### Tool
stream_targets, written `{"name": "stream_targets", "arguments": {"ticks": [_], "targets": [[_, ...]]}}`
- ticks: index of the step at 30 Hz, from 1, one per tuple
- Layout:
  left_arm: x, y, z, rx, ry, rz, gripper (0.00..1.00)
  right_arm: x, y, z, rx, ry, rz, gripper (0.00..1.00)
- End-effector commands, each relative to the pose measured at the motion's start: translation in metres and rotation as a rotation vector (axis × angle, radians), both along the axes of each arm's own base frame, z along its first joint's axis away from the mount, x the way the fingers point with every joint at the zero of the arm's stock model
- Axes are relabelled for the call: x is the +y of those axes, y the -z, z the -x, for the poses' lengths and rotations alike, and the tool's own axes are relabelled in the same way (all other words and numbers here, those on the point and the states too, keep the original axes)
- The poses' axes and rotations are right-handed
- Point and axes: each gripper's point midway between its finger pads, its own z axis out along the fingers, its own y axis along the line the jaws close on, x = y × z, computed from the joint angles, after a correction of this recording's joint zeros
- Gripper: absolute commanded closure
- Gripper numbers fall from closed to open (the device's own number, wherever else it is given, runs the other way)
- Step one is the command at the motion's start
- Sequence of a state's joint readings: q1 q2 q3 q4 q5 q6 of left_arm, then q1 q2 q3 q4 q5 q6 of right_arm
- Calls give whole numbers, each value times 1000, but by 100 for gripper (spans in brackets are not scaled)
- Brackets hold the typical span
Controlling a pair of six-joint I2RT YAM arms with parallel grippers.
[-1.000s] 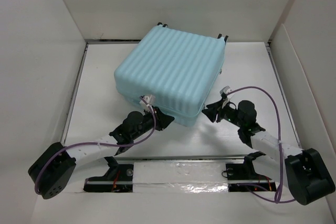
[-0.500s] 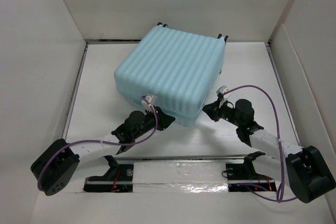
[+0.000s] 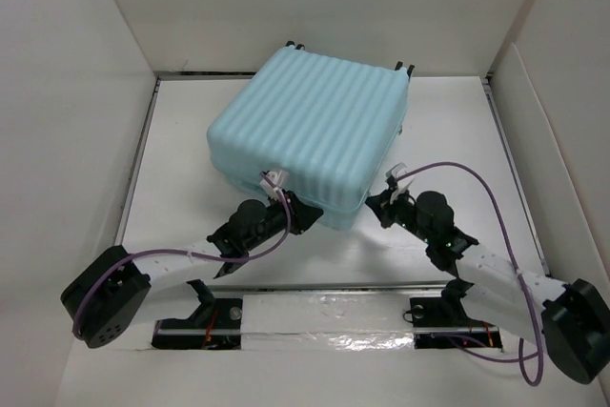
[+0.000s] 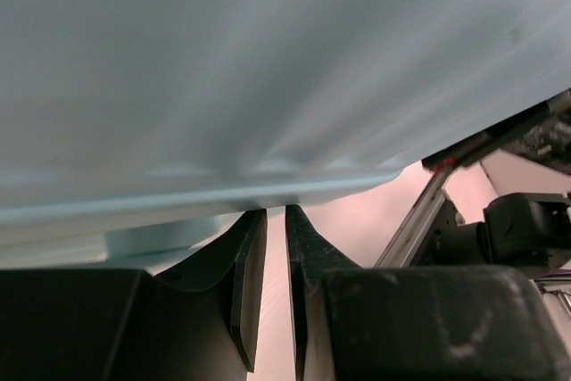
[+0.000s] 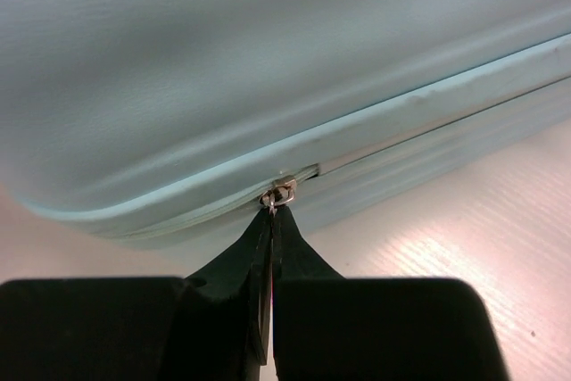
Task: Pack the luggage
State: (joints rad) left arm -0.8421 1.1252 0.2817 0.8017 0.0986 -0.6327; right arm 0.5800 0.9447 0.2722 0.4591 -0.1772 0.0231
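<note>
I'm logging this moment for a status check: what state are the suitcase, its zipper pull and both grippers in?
luggage: lying flat, lid down.
zipper pull: pinched at the seam on the shell's side.
right gripper: shut on the zipper pull.
left gripper: fingers almost together at the shell's lower edge; whether it grips anything cannot be told.

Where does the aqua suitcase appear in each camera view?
Top external: luggage at centre, beyond both grippers.
Left wrist: it fills the upper half, above the left gripper.
Right wrist: upper part; right gripper pinches its zipper pull.
Shared landmark: the shell's near lower edge.
</note>
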Motion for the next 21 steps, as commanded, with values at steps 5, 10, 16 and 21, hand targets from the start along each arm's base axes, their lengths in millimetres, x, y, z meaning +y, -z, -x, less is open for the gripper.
{"name": "stream_targets", "arguments": {"ticks": [5, 10, 16, 21], "targets": [[-24, -57, -28, -134, -54, 126, 88, 30, -4, 70, 180, -101, -77, 100], [-31, -61, -45, -144, -101, 143, 88, 57, 8, 132, 340, -287, -43, 100], [-52, -66, -42, -136, -63, 172, 88, 106, -32, 165, 321, -396, -79, 100], [-54, -69, -40, -142, -75, 169, 85, 133, -81, 107, 162, -151, -282, 100]]}}
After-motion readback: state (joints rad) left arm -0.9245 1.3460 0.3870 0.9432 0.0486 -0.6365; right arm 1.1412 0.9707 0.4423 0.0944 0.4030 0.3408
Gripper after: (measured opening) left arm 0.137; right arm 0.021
